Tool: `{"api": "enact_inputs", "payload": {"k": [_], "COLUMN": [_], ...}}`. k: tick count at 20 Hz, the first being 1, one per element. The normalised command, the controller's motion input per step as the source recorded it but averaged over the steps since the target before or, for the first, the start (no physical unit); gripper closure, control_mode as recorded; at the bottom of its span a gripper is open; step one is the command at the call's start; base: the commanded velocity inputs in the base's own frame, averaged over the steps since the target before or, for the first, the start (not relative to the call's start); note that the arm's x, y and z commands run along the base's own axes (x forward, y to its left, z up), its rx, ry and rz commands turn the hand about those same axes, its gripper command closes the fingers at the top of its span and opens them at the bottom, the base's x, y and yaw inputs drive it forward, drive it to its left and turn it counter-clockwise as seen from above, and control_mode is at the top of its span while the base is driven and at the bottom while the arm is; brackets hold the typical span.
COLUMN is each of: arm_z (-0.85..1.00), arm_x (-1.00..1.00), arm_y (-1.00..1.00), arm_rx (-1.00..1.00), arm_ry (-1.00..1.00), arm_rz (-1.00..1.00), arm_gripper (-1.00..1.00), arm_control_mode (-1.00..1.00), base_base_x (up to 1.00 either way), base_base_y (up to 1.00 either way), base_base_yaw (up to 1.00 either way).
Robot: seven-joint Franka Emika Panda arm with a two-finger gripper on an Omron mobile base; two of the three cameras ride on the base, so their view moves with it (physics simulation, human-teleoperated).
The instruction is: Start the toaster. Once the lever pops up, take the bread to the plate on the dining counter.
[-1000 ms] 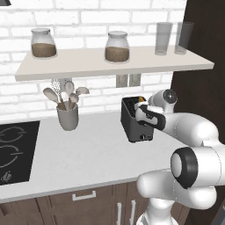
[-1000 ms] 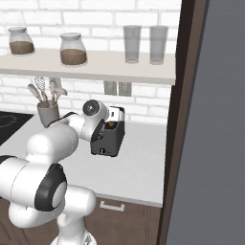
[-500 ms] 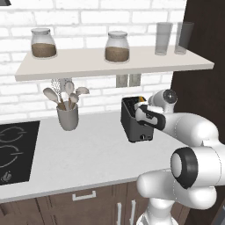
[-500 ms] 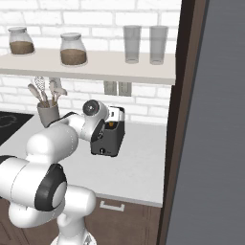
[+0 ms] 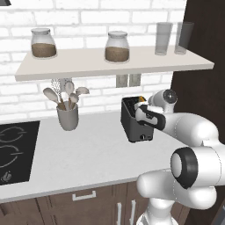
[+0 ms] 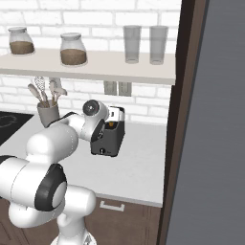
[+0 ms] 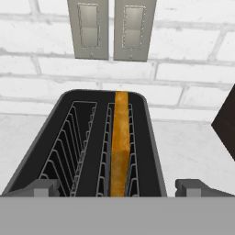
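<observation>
Left base view: the toaster (image 5: pixel 137 125) sits right of centre on the white worktop (image 5: pixel 88 154), and a sliver of orange bread (image 5: pixel 140 98) peeks above its far end. The white arm reaches in from the lower right and covers the toaster's right side. Left of centre a grey utensil holder (image 5: pixel 67 116) holds spoons and a whisk. On the shelf (image 5: pixel 110 63) above, two jars (image 5: pixel 117 46) hold brown grains; two glasses (image 5: pixel 164 38) stand at the upper right. A black hob (image 5: pixel 15 151) lies at the left edge.

Right base view: the toaster (image 6: pixel 111 136) is at centre, the arm's wrist against its left side, with the bread (image 6: pixel 111 125) showing as an orange spot in the top. The utensil holder (image 6: pixel 47 113) stands at the left. A dark tall panel (image 6: pixel 179 119) runs down the right of the frame.

Hand view: the gripper (image 7: pixel 117 188) hangs over the toaster (image 7: pixel 87 142), its fingertips (image 7: pixel 43 187) spread wide at the bottom corners, holding nothing. The bread (image 7: pixel 120 142) stands on edge in the right-hand slot; the left-hand slot holds only wire guides. Two wall switches (image 7: pixel 111 30) sit at the top on white brick.
</observation>
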Motion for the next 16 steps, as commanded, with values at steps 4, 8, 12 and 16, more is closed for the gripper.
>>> {"api": "enact_inputs", "payload": {"k": [4, 8, 12, 16], "arm_z": [0.0, 0.0, 0.0, 0.0], "arm_x": [0.0, 0.0, 0.0, 0.0], "arm_y": [0.0, 0.0, 0.0, 0.0], "arm_rx": [0.0, 0.0, 0.0, 0.0], "arm_ry": [0.0, 0.0, 0.0, 0.0], "arm_rz": [0.0, 0.0, 0.0, 0.0], "arm_gripper": [-1.0, -1.0, -1.0, -1.0], "arm_control_mode": [-1.0, -1.0, -1.0, -1.0], "base_base_x": [0.0, 0.0, 0.0, 0.0], "base_base_y": [0.0, 0.0, 0.0, 0.0], "base_base_yaw": [0.0, 0.0, 0.0, 0.0]}}
